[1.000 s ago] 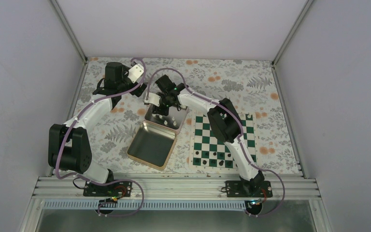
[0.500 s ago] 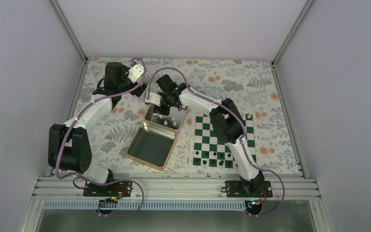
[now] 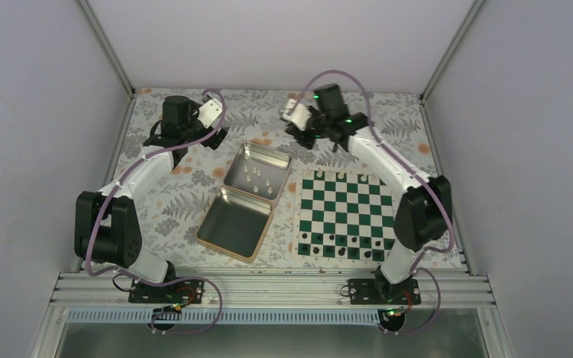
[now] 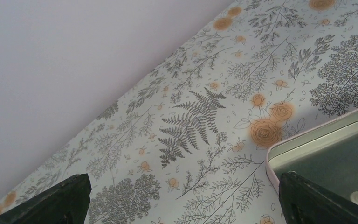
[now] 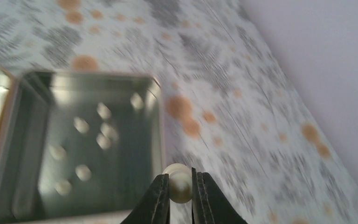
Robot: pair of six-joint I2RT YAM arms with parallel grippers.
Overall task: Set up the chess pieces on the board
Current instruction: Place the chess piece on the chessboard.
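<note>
Pinches one cream chess piece point(image 5: 180, 185) in the right claw point(image 5: 181, 181) above the desk point(image 3: 388, 127) beyond the far left corner of the board point(image 3: 347, 212), and holds the left claw point(image 4: 182, 200) spread beside the open tin point(image 3: 265, 150) containing further chess pieces point(image 3: 258, 174).

The right wrist view is smeared throughout: the pale pieces point(image 5: 103, 111) lying in the tin point(image 5: 88, 73) are soft blobs of no tellable kind, and the tin runs off the left and bottom edges. Of the cream piece point(image 5: 180, 183) pinched by the right gripper point(image 5: 181, 198), a rounded top and some of the pale body show between the fingers. In the left wrist view the left gripper point(image 4: 182, 200) appears only as two dark finger ends, cut off at the bottom corners. From above, the dark pieces point(image 3: 330, 251) on the board point(image 3: 347, 212) are too small to identify.
</note>
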